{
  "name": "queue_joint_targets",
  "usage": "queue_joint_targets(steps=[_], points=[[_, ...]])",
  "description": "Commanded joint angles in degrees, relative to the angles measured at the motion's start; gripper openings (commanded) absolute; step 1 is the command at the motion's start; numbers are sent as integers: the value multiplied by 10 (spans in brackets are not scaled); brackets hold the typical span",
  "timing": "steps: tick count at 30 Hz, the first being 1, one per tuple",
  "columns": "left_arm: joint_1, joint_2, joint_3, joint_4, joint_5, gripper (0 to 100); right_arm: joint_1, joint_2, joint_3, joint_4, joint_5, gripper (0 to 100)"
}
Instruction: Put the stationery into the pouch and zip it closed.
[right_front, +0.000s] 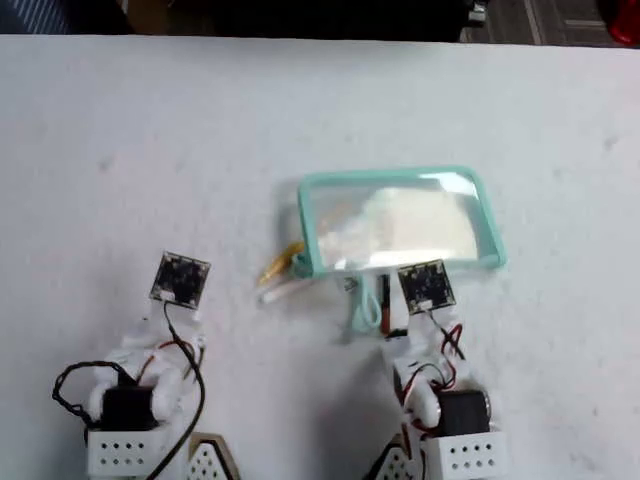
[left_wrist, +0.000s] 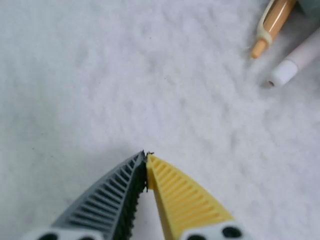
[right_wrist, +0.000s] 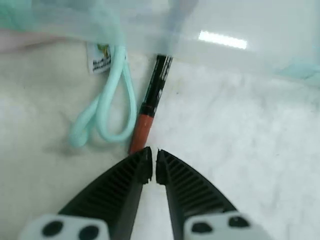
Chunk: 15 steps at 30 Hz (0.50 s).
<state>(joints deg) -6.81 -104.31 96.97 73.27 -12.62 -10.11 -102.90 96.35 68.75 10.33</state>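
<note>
The marker (right_wrist: 150, 107), black barrel with a red-orange end, lies on the table (right_front: 150, 130) just off the near edge of the pouch (right_front: 390, 177). Its long axis runs straight away from the right gripper (right_wrist: 153, 162) toward the pouch. The red-orange end sits just beyond that gripper's tips, a little to one side of them, and the jaws would close across the barrel and not along it. A grasp would probably need the approach shifted. The right jaws are closed to a thin slit and hold nothing.

The mint loop (right_wrist: 107, 117) of the pouch lies just beside the marker, close enough to get caught in a pinch.

2 more pens, an orange pen (left_wrist: 274, 22) and a white pen (left_wrist: 295, 65), lie side by side at the pouch's left corner, pointing out toward the table's left edge. They are well apart from the left gripper (left_wrist: 146, 159), whose grey and yellow jaws meet at the tips with nothing between them. The right arm is clearly the nearer one to the marker; the left arm is nearer the 2 pens.

The marker's black end passes under the pouch's clear edge (inside or merely beneath, I cannot tell). The zip's state and the pouch's pale contents are also hard to make out through the glare.
</note>
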Motion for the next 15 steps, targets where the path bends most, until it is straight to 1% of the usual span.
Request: queue_joint_targets(steps=[1, 5, 9, 11, 15], points=[[-2, -3, 0, 4, 6, 23, -2, -4, 5, -89, 2, 18], [-2, -3, 0, 4, 6, 23, -9, -3, 5, -153, 3, 18], [-2, -3, 0, 4, 6, 23, -52, -3, 5, -204, 4, 18], [-2, -3, 0, 4, 6, 23, -59, -3, 5, -233, 4, 18], [-2, -3, 0, 4, 6, 23, -63, -3, 5, -245, 4, 18]])
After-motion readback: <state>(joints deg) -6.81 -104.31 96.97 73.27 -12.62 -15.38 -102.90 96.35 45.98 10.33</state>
